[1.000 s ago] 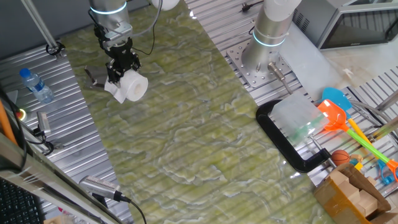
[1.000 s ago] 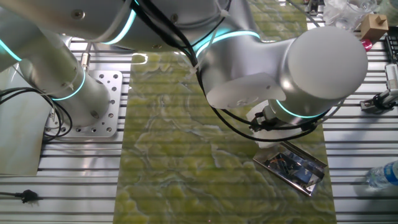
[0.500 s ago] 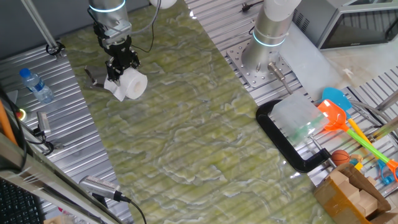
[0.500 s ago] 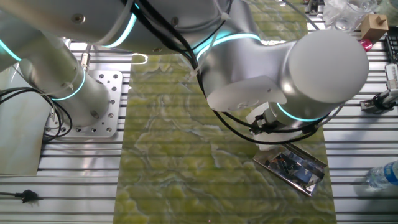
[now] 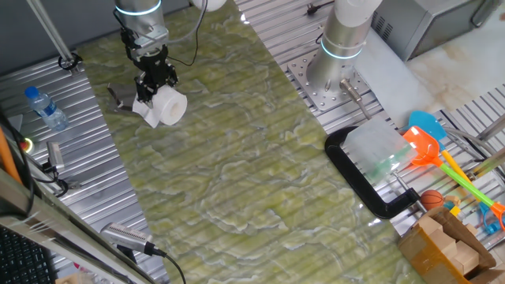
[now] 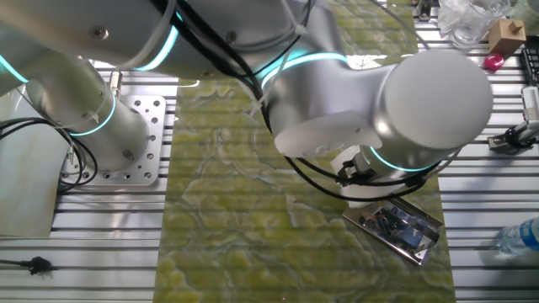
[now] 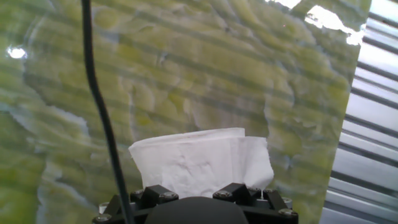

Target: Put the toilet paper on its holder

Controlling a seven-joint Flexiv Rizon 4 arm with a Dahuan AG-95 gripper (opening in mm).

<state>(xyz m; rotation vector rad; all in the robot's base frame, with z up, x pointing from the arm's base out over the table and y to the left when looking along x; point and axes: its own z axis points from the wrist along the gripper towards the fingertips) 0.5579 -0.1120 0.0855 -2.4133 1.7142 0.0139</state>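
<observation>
The toilet paper (image 5: 166, 106) is a plump white roll, held in my gripper (image 5: 155, 91) at the far left of the green mat, just above the surface. The gripper is shut on it. In the hand view the roll (image 7: 200, 160) fills the space right in front of the gripper (image 7: 199, 188), and its soft tissue bulges between the fingers. The holder (image 5: 118, 98), a flat dark metal plate, lies just left of the roll. In the other fixed view the holder (image 6: 396, 223) lies below the arm, which hides the roll and the fingers.
A clear water bottle (image 5: 46, 108) lies on the slatted table left of the holder. A large black C-shaped frame (image 5: 364, 181) with a clear box lies at the right. Another arm's base (image 5: 341, 49) stands at the back. Colourful toys (image 5: 430, 142) lie at the right edge.
The gripper with the roll has barely moved. The microwave at the top right has moved.
</observation>
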